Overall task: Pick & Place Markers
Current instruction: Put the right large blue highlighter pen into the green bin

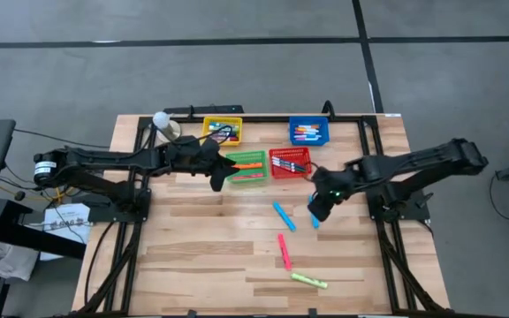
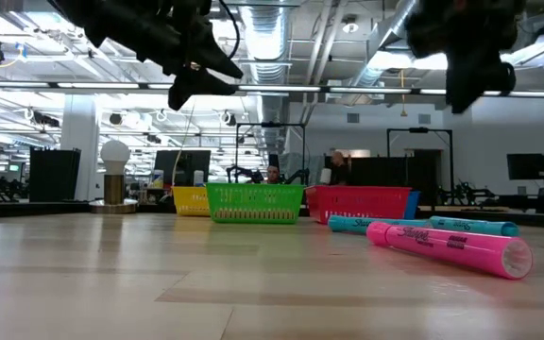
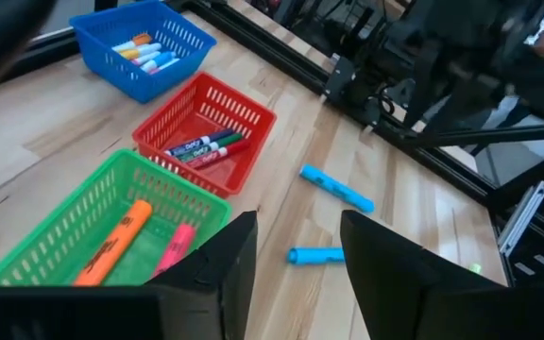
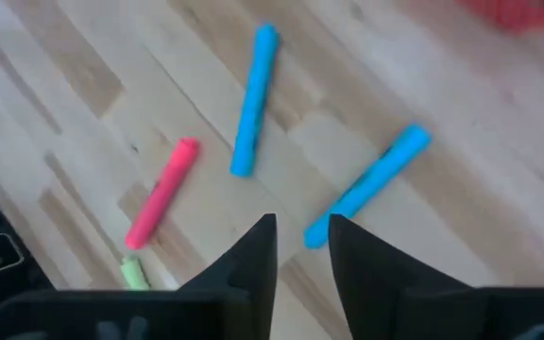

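- Pale wood planks make up the table (image 1: 193, 256), framed by black rails, with grey floor around it; the low camera shows an open workshop hall behind.
- Four markers lie loose on the bare wood: a blue marker (image 1: 283, 215) near centre, a second blue one (image 4: 366, 186) right under my right gripper (image 1: 319, 208), a pink marker (image 1: 284, 251) at about six o'clock from the first blue, and a yellow-green marker (image 1: 308, 281) further on toward five o'clock.
- I judge them light, stiff plastic tubes with smooth, round barrels, so they will roll or squirt out if pinched near an end. I would take each across the middle of the barrel, fingers square to its length.
- From the right wrist camera, the second blue marker sits just ahead of the fingertips at roughly one o'clock, lying diagonally, so the wrist needs turning to meet it squarely.
- Right gripper: jaws show a narrow gap, nothing between them.
- Left gripper (image 1: 218, 177) hovers beside the green basket (image 1: 246, 167), at its nine o'clock in the overhead view; jaws moderately apart and empty.
- Green basket already has an orange marker (image 3: 113, 243) and a pink one in it; the red basket (image 1: 290, 162), blue basket (image 1: 309, 132) and yellow basket (image 1: 223, 130) also carry markers.
- A small white globe lamp (image 1: 163, 121) stands near the far left corner.
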